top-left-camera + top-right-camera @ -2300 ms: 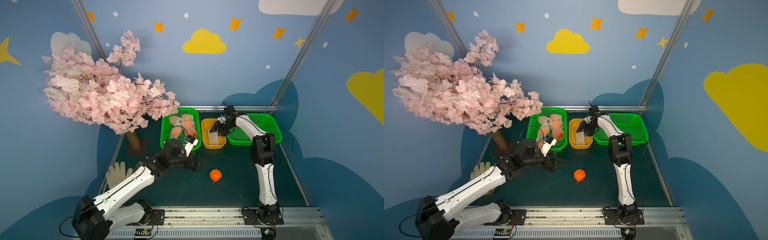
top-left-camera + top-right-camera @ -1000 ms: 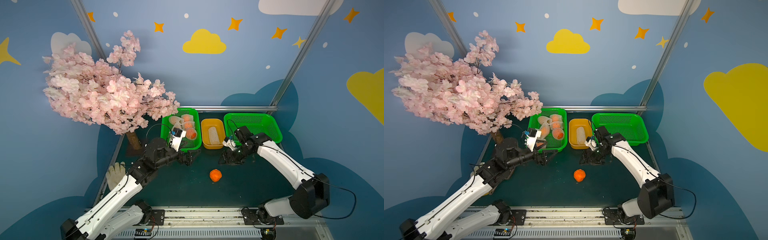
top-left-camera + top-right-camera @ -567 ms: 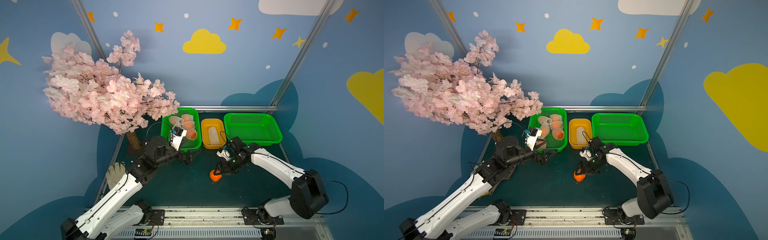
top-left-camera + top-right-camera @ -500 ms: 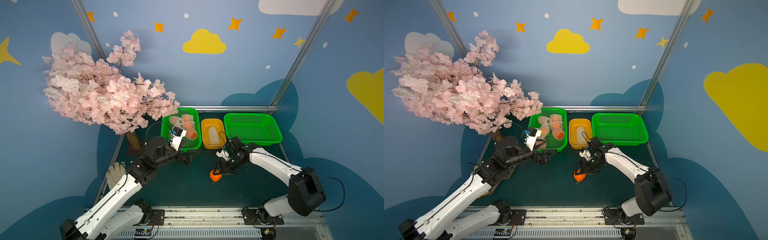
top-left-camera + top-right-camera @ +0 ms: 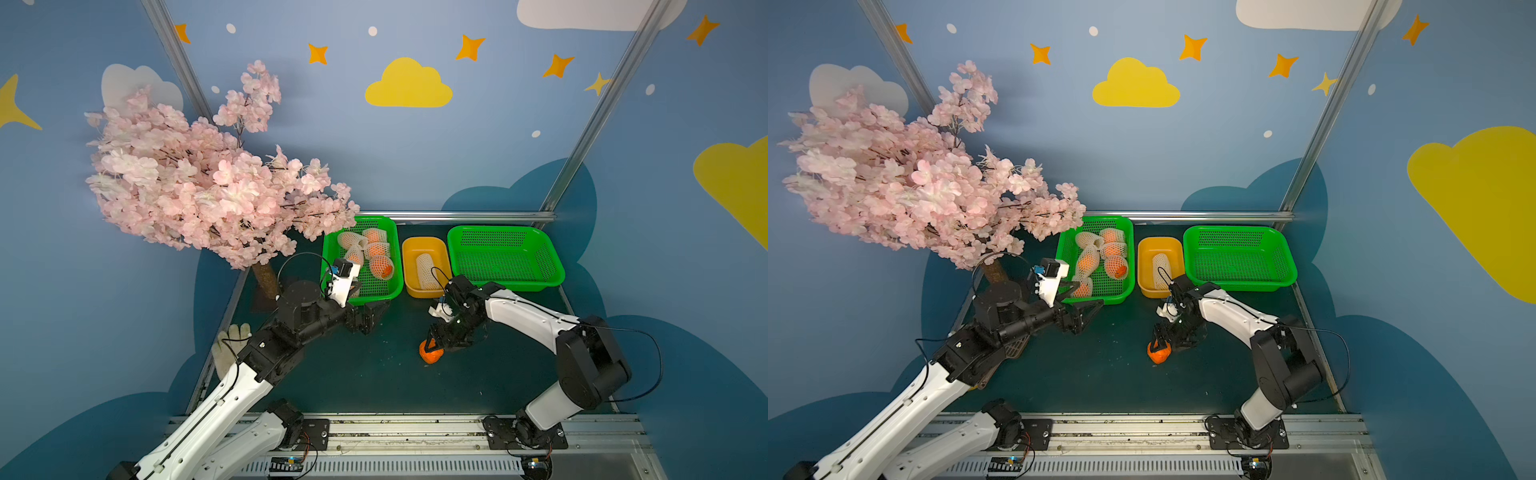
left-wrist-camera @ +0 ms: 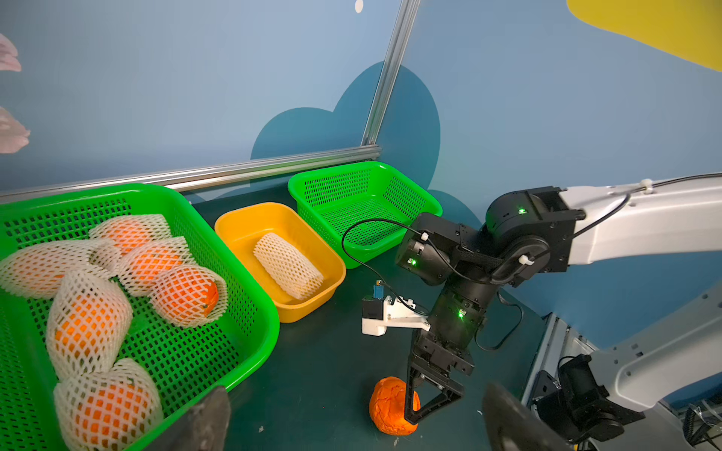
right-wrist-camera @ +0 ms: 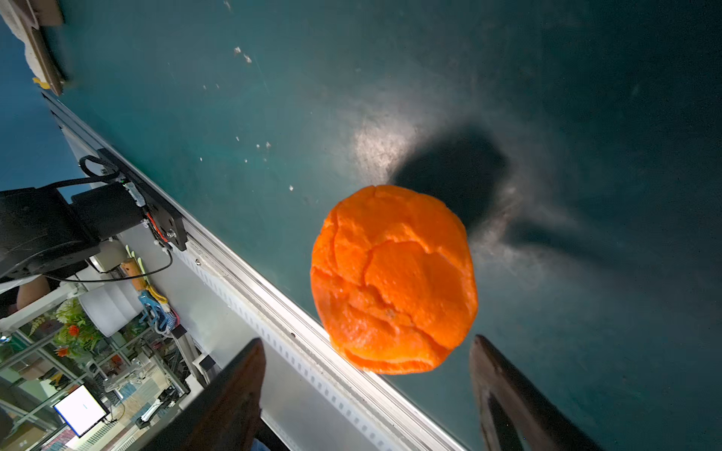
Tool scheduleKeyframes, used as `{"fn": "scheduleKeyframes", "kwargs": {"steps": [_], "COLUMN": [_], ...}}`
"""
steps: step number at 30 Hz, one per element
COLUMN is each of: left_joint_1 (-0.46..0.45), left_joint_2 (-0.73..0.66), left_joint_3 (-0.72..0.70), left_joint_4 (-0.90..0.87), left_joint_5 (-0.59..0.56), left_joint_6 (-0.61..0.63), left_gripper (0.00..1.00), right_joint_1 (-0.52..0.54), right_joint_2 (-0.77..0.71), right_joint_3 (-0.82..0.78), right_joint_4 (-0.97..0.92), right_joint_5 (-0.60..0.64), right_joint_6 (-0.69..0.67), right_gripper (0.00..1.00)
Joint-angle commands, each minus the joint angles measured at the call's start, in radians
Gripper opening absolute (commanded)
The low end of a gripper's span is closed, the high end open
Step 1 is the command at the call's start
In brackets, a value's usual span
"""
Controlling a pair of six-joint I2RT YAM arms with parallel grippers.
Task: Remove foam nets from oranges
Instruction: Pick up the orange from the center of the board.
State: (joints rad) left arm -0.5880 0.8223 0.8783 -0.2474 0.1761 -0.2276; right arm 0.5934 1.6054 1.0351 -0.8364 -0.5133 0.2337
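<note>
Bare orange (image 7: 394, 281) seen on table (image 5: 374, 374); right gripper (image 5: 1163, 338) fingers spread just over it, nothing gripped. By basket (image 6: 269, 324) of netted oranges (image 6: 187, 293), left gripper (image 5: 1091, 316) fingers spread, empty. Risk judged: if closed off-centre, fruit could be rolled away or peel crushed.

I see my dark teal bench (image 5: 374, 386). Along its far edge sit a green plastic mesh basket (image 5: 374, 296), a yellow-orange plastic tub (image 5: 422, 292) and a second green mesh basket (image 5: 540, 285). A bare round orange (image 5: 432, 354) lies mid-bench, and a white knitted glove (image 5: 226, 349) lies at the left edge.
</note>
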Motion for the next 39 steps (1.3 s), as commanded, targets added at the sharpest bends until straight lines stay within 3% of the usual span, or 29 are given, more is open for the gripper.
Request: {"fn": "scheduleKeyframes", "kwargs": {"steps": [1,23,26,35,39], "left_joint_1": [0.007,0.024,0.027,0.034,0.035], "left_joint_2": [-0.015,-0.061,-0.075,-0.094,-0.075], "left_joint_3": [-0.005,0.005,0.002,-0.002,-0.003], "left_joint_4": [-0.019,-0.083,-0.089,-0.097,-0.083], "left_joint_5": [-0.019,-0.028,-0.037,-0.046,-0.029], "left_joint_6": [0.01,0.036,0.038,0.039,0.047], "left_gripper": [1.0,1.0,1.0,1.0,1.0], "right_joint_1": [0.02,0.045,0.045,0.038,-0.031], "right_joint_2": [0.023,0.174,0.185,0.124,0.082], "right_joint_3": [0.024,0.086,0.093,0.123,0.154], "right_joint_4": [-0.03,0.076,0.073,-0.036,-0.085], "right_joint_5": [0.038,0.064,0.065,0.067,0.02], "right_joint_6": [-0.015,0.01,0.014,-0.015,0.01], "right_gripper": [0.81,0.79,0.73,0.41,0.37]}}
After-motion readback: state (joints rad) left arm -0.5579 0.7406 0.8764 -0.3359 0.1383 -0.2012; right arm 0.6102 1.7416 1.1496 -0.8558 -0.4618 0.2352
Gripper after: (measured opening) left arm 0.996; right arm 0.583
